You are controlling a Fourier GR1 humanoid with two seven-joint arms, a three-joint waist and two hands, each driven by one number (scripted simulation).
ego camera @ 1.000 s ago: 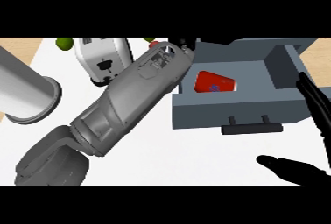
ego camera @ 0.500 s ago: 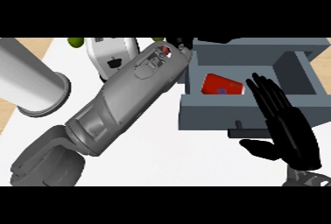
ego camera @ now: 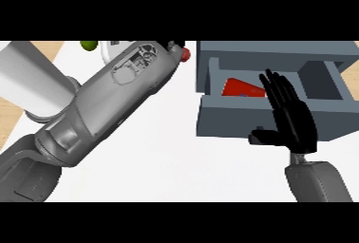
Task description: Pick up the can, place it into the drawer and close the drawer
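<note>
Red can (ego camera: 243, 88) lies inside the open grey drawer (ego camera: 231, 124). Right hand (ego camera: 289, 117) is over the drawer's front panel, fingers straight and together, holding nothing, fingertips over the can's right end. Left forearm (ego camera: 105, 102) runs left of the drawer; its hand's fingers: can't tell.

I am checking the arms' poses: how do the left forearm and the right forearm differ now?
The left forearm lies diagonally across the counter, filling much of the view; the right forearm shows only a short upright stretch. The right hand shows open at the drawer front; the left hand is hidden. Both forearms are grey.
</note>
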